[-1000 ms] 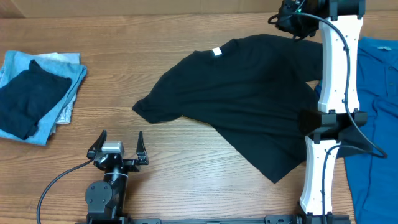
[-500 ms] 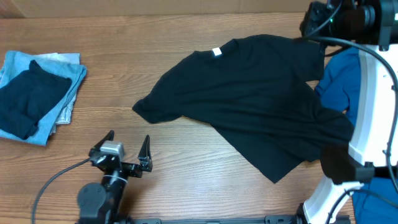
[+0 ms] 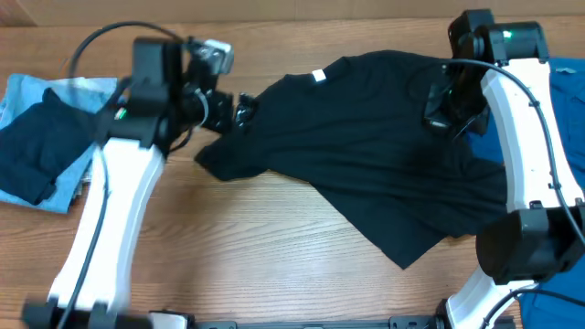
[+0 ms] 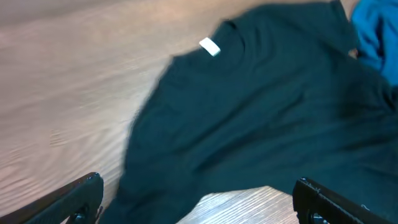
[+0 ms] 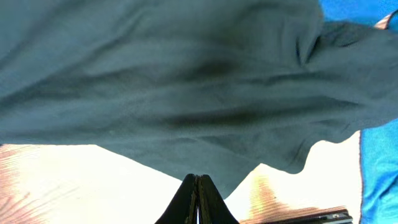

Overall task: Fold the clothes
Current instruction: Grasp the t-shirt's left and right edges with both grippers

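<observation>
Black short-sleeved T-shirt (image 3: 366, 155) lies rumpled on the light wooden desk (image 3: 274, 256), spread from the middle toward the right edge. Its collar, with a small white label (image 3: 318, 76), faces the far edge, and one hem corner points at the near edge. Its right side overlaps a bright blue garment (image 3: 567, 100) that lies along the right edge of the desk.

Left pincer (image 3: 242, 110) hangs just off the shirt's left sleeve, toward the far left part of the desk. From its wrist camera the left pincer (image 4: 198, 186) is spread wide. One black fingertip (image 4: 87, 190) sits over bare wood and the other over the shirt (image 4: 261, 112), with nothing gripped between them.

Right pincer (image 3: 446, 117) is over the shirt's right shoulder area, near the far right corner. In the right wrist view its fingers (image 5: 198, 199) are pressed together with no gap, tips against the shirt's (image 5: 186, 81) edge. Whether they pinch any cloth cannot be told.

At the left edge rests a folded pile (image 3: 41, 146), dark navy cloth on top of pale blue cloth.
</observation>
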Controlling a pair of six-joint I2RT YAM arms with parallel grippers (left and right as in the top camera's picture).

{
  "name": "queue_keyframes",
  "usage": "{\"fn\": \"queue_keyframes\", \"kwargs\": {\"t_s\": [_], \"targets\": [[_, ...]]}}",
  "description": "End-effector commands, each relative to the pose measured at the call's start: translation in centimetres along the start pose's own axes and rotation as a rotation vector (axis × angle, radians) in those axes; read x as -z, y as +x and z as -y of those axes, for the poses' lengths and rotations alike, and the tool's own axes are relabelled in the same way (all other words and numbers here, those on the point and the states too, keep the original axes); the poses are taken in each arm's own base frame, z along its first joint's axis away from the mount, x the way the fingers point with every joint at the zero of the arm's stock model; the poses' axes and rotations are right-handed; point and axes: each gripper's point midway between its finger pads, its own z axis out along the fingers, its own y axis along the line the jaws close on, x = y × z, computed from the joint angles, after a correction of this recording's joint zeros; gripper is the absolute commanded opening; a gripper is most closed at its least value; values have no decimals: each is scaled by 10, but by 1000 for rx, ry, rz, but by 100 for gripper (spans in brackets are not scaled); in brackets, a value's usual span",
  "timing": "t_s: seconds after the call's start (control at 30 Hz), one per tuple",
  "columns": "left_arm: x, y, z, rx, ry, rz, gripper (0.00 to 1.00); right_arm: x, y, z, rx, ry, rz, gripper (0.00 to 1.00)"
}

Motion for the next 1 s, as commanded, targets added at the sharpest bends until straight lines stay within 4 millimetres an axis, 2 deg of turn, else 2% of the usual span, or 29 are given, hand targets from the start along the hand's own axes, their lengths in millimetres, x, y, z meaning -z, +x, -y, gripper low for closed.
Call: {"fn": "queue_keyframes", "kwargs": {"t_s": [0.0, 0.1, 0.13, 0.17, 0.2, 0.27, 0.33, 0.4, 0.5, 0.57, 0.6, 0.63, 0.7, 0.83, 0.97], "targets": [[-65, 5, 21, 6, 274, -61, 100, -9, 33, 11, 1, 9, -68, 4], [-99, 5, 22, 8, 365, -46, 100, 2, 51, 6, 5, -66, -30, 4], [-108, 5, 19, 1, 363, -40, 96, 5, 55, 5, 7, -85, -12, 4], [-116, 7, 16, -21, 358, -40, 88, 6, 61, 6, 9, -99, 4, 4], [-123, 10, 10, -43, 328, -49, 100, 2, 70, 9, 9, -101, 4, 4], [-136, 20, -6, -104, 216, -86, 100, -22, 87, 10, 7, -117, -44, 4], [-144, 26, -11, -164, 188, -103, 100, -54, 101, -5, 48, -222, -113, 4], [-147, 28, -20, -175, 139, -116, 100, -83, 110, -5, 35, -237, -149, 4], [-147, 38, -38, -224, 41, -170, 100, -118, 139, 8, -11, -195, -251, 6], [-146, 42, -41, -264, 29, -186, 100, -130, 152, 13, -73, -177, -296, 18], [-146, 42, -44, -277, 11, -189, 100, -135, 156, 15, -111, -162, -307, 28], [-146, 41, -47, -278, -5, -192, 100, -139, 161, 19, -166, -135, -323, 32], [-146, 40, -49, -277, -10, -187, 100, -148, 174, 30, -244, -71, -359, 33], [-145, 40, -54, -271, -20, -185, 100, -164, 192, 39, -357, -22, -401, 38], [-144, 39, -59, -266, -31, -182, 100, -181, 190, 39, -391, -38, -363, 43]]}}
